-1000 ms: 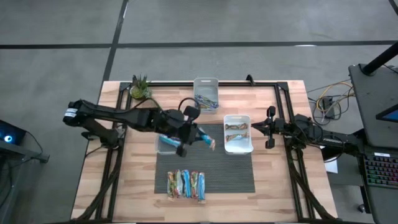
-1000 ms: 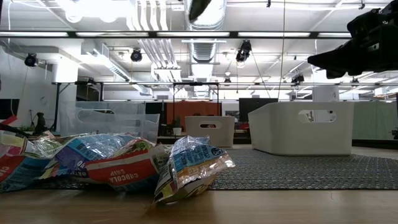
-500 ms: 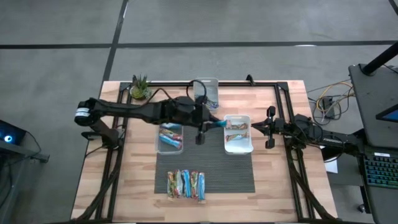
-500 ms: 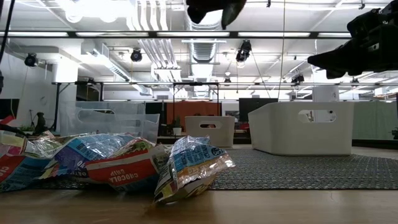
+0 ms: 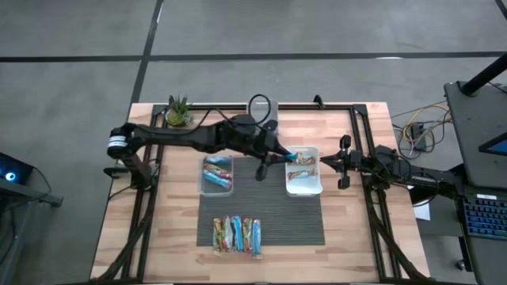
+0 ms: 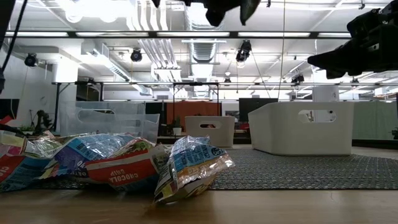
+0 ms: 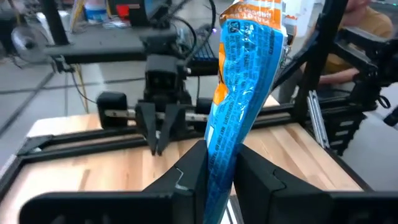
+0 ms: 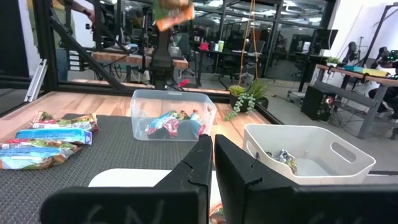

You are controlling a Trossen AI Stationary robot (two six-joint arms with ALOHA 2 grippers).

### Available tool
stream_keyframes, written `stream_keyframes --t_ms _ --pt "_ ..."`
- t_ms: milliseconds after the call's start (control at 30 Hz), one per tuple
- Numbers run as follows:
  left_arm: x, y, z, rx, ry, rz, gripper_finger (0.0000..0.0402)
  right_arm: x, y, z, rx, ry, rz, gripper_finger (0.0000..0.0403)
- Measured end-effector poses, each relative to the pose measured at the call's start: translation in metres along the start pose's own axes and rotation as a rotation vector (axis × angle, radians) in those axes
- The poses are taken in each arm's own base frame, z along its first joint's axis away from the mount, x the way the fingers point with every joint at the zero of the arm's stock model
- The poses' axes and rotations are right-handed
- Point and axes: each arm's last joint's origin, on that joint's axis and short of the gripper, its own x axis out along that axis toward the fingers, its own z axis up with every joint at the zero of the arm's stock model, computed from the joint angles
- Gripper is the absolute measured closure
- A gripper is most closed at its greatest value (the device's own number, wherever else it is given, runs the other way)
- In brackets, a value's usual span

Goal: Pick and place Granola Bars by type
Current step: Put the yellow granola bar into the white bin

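Observation:
My left gripper [image 5: 283, 157] reaches across the table's middle, shut on a blue and orange granola bar [image 7: 239, 93]. The bar juts over the left rim of a white bin [image 5: 315, 184] that holds brownish bars. A clear bin [image 5: 216, 176] left of it holds blue and reddish bars. More granola bars [image 5: 236, 235] lie in a row on the dark mat [image 5: 277, 210] near the front. My right gripper [image 5: 341, 162] waits shut at the table's right side, touching nothing. My left gripper pinches the bar's wrapper at its near end [image 7: 217, 163] between the two fingers [image 7: 194, 171]. The fingers come nearly level from the table's left and lie along the bar. The bar sticks out past the fingertips, lifted clear above the white bin.
A second white bin [image 8: 305, 152] with a few wrappers stands at the far middle, partly under my left arm. A small potted plant [image 5: 179, 111] stands at the far left corner. Black frame rails [image 5: 360, 138] run along the table's edges.
My left gripper has swung toward the table's right edge, from above the clear bin to the left rim of the white bin, rolling its wrist on the way. The bar has travelled with it, still held clear of the table.

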Motion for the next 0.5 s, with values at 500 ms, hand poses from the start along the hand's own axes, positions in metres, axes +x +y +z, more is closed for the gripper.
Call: stream_keyframes --t_ms 500 --pt "0.063 0.0 -0.021 -0.129 0.113 -0.151 0.0349 0.0 0.0 0.0 0.003 0.0 0.0 0.0394"
